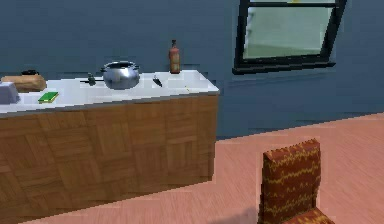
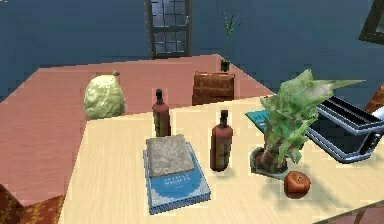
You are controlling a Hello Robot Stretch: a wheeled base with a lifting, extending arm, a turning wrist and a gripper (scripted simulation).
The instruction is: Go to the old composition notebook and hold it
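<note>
in the arm side view the notebook (image 2: 172, 165) lies flat on a larger blue book on the light wooden table (image 2: 110, 150), mottled grey on top, just in front of the first brown bottle (image 2: 160, 113) and just left of the second brown bottle (image 2: 222, 141). to the right of these stand a potted plant (image 2: 285, 125) and a red fruit (image 2: 297, 183). the state of the claw i cannot tell; in the forward view a wooden counter (image 1: 110, 145) carries a metal pot (image 1: 121, 74).
</note>
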